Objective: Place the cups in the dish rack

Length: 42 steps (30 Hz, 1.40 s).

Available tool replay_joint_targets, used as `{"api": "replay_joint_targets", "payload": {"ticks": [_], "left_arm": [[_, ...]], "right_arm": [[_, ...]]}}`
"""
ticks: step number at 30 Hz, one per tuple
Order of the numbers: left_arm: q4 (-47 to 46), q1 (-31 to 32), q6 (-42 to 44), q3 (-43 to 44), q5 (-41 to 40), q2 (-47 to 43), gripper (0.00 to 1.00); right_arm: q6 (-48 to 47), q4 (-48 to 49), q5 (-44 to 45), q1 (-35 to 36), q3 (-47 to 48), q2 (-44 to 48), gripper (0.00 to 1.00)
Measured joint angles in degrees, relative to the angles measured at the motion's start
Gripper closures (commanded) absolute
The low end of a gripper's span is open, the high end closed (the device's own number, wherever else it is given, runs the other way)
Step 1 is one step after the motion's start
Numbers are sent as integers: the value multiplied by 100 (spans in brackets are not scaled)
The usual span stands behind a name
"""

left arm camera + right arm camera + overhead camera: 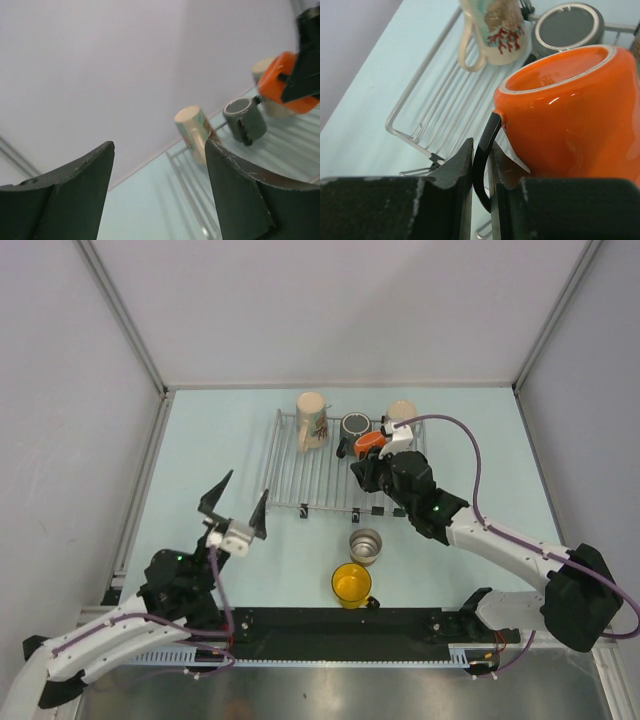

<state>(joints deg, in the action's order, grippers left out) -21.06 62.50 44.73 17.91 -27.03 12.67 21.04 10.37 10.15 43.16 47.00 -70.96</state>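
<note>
Overhead view of a pale blue table (pixel 200 440) with two robot arms at the bottom edge. A wire rack (pixel 300 475) lies at upper centre.

The right gripper (pixel 480 150) reaches over the right part of the rack. Its fingers (pixel 455 170) are pressed close together, pinching the thin black handle (pixel 482 165) of the orange cup (pixel 570 115). The cup is tilted, with its base turned toward the top of the wrist view. Whether it touches the wires cannot be told.

Three more cups sit along the rack's top edge: a patterned cup (pixel 311 420) at the left, a dark cup (pixel 355 425) in the middle, just beside the orange one, and a cream cup (pixel 402 412) at the right, partly hidden behind the gripper.

Two cups stand on the table below the rack, at lower centre. The steel cup (pixel 365 546) is nearer the rack, and the yellow cup (pixel 352 585) is just below it, mouth up.

The left gripper (pixel 235 508) is at centre left, over bare table and left of the rack. Its fingers are spread wide with nothing between them.
</note>
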Motion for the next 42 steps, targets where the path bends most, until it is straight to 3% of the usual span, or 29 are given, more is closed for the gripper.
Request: {"api": "replay_joint_targets", "payload": {"ticks": [5,9,16,25,42], "left_arm": [[525,-1679,-870,931,289,1902,25],[852,-2588,-1554,1593,610,3086,26],[1078,-3875,-2437,1967,1292,4286,27],[942,-4120,-2946,1912,1766,4452,27],[608,-4218,-3180,1624,2133,4417,28]], "right_arm": [[173,293,101,-160,-310,-20,100],[302,560,24,-315,-376,-48,100],[527,1014,-164,-737,-575,-170,100],[839,1626,-730,-1189,-756,-981,100],[1040,2505,-1480,-1200,-780,-1838,100]]}}
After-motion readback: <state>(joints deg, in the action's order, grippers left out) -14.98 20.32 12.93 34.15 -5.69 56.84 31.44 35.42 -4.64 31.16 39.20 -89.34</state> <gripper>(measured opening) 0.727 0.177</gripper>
